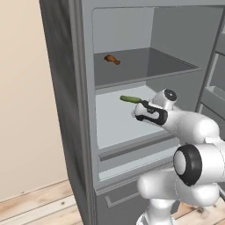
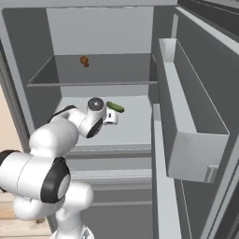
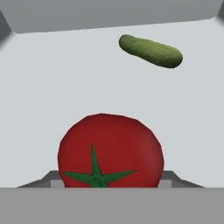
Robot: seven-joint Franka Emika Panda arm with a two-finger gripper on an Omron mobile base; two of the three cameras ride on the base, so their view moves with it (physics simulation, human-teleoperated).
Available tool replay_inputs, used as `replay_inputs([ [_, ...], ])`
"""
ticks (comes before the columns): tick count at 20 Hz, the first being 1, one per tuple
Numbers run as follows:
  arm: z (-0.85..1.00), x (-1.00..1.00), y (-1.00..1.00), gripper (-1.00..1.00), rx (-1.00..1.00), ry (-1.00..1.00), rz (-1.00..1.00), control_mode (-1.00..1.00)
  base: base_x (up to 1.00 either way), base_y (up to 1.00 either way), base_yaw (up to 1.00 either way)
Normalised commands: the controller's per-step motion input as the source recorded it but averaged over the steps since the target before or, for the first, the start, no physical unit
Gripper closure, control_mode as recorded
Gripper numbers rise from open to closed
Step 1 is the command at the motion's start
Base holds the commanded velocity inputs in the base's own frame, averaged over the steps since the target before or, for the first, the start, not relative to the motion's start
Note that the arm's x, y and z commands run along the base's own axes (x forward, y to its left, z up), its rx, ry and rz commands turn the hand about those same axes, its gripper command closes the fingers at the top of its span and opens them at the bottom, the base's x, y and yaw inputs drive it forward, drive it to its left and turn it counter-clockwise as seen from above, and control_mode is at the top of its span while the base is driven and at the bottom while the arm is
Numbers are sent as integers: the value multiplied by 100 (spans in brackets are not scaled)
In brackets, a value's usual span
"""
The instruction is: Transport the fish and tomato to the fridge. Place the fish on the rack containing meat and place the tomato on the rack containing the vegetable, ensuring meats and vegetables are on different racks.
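Tomato point(image 3: 110, 151) clamped in gripper point(image 1: 139, 110), above lower rack point(image 1: 114, 125), near cucumber point(image 3: 150, 51); drumstick point(image 1: 111, 59) one rack up.

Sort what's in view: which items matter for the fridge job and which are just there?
Job items:
- tomato, between the gripper's fingers
- cucumber, on the lower rack, marks the vegetable rack
- drumstick, on the upper rack, marks the meat rack
- gripper, reaching in over the lower rack

Just there:
- door bin
- wood floor

Flat, even rendered light, soft shadows, sharp throughout, no glare.
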Motion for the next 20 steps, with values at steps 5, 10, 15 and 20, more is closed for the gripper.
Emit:
replay_inputs([
  [5, -37, 45, 0, 100, 0, 7, 0, -100, 0, 0, 0],
  [10, -29, 18, 0, 100, 0, 7, 0, -100, 0, 0, 0],
  [15, -27, 5, 0, 100, 0, 2, 0, -100, 0, 0, 0],
  [20, -21, 0, 0, 100, 0, 0, 0, -100, 0, 0, 0],
])
